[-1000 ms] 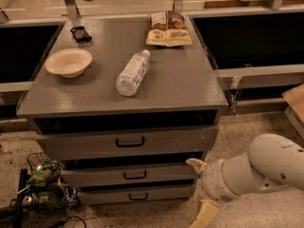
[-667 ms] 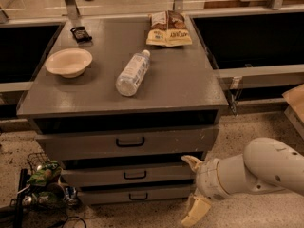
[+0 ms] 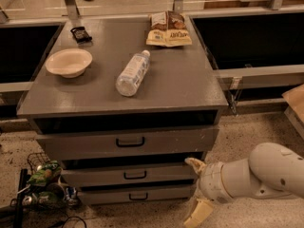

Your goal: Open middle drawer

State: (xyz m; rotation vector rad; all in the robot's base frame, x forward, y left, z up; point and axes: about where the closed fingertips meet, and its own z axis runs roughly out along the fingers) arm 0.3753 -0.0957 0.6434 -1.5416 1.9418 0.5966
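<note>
Since a second ago the claw [image 3: 191,191] has slid a little towards 9 o'clock, closer to the drawer fronts. Its two pale fingers are spread wide, one above the other, gripping nothing. It sits at the right end of the middle drawer [image 3: 95,176], which looks shut, second of three under the bench [image 3: 190,87]. I judge this the approach step: the next move calls for travelling on towards 9 o'clock to the black pull handle [image 3: 135,175], closing on it, then drawing outward. A pale bowl [image 3: 69,61] at 10 o'clock on the bench looks empty (drawer insides are hidden). A wire basket [image 3: 35,159] at 8 o'clock on the floor holds green odds and ends.
</note>
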